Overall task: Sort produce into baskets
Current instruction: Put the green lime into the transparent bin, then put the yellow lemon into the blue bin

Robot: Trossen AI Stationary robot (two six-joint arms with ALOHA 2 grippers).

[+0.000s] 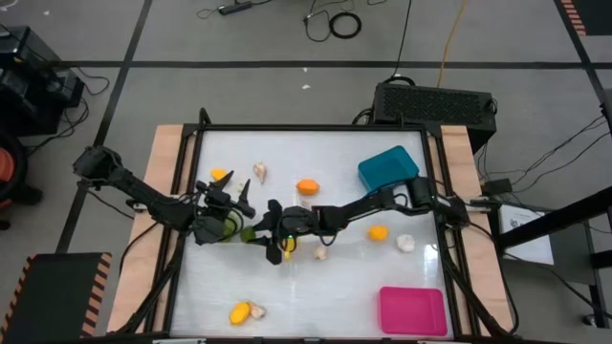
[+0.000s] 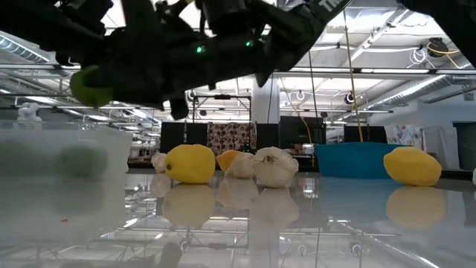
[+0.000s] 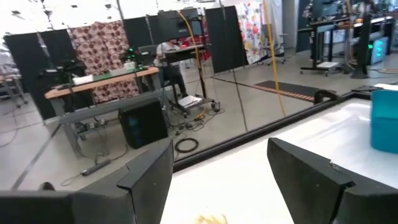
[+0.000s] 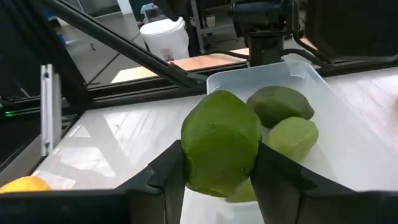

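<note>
While the right gripper [image 4: 221,180] is pinching a green lime [image 4: 221,151] between its two fingers and hanging just above the near edge of the clear tray [image 4: 323,99], the step in hand looks like a drop into that tray, and doing it well probably means carrying the lime a little further over the tray's open floor, lowering it close to the limes already there, and only then parting the fingers, so it is not bouncing out over the low wall or rolling onto the table. That tray is already holding at least two green limes [image 4: 281,106], lying side by side and touching. From above, the right arm is reaching across the middle of the table toward the left arm, whose gripper [image 3: 221,186] is waiting close by with its fingers spread wide and nothing between them. The blue tray [image 1: 387,168] is sitting at the far right of the table and the pink tray [image 1: 412,311] at the near right corner; both appear to be holding nothing. Yellow lemons [image 1: 306,186] and pale garlic bulbs [image 1: 405,243] are lying loose across the white tabletop [image 1: 335,296], so most of the sorting seems to be ahead.
</note>
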